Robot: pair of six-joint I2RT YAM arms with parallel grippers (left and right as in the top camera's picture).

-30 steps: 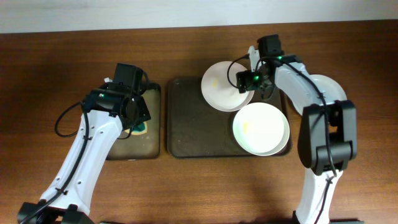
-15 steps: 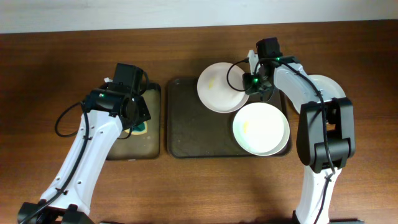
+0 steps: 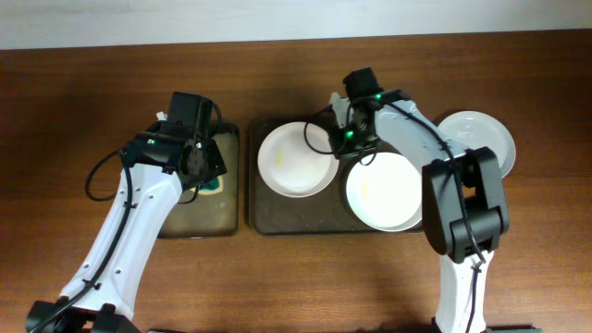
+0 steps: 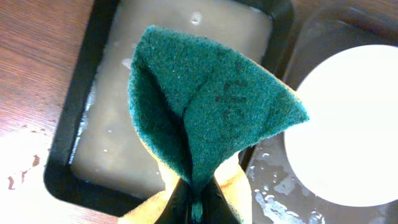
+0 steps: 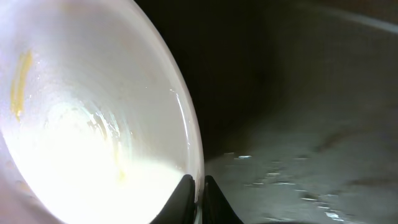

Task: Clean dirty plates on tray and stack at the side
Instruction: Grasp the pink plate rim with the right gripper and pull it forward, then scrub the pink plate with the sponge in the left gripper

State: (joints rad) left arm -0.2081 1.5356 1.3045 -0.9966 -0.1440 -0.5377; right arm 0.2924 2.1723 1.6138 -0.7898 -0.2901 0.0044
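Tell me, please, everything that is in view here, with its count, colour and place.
Table: one, brown wood.
Tray: one, dark brown, table centre.
Plates: three, white; left plate and another on the tray, the third on the table to its right.
Small tray: one, black, holding cloudy liquid, left of the brown tray.
Sponge: one, green over yellow, above the small tray.
Left gripper: shut on sponge.
Right gripper: shut on left plate's rim.

Overhead, the right arm (image 3: pixel 421 139) covers the left edge of the round white plate (image 3: pixel 486 134) lying on the wood, and the left arm (image 3: pixel 139 213) hides much of the narrow black tray (image 3: pixel 220 211). The folded green scouring sponge (image 4: pixel 205 106) is mostly concealed by the left gripper (image 4: pixel 196 208).
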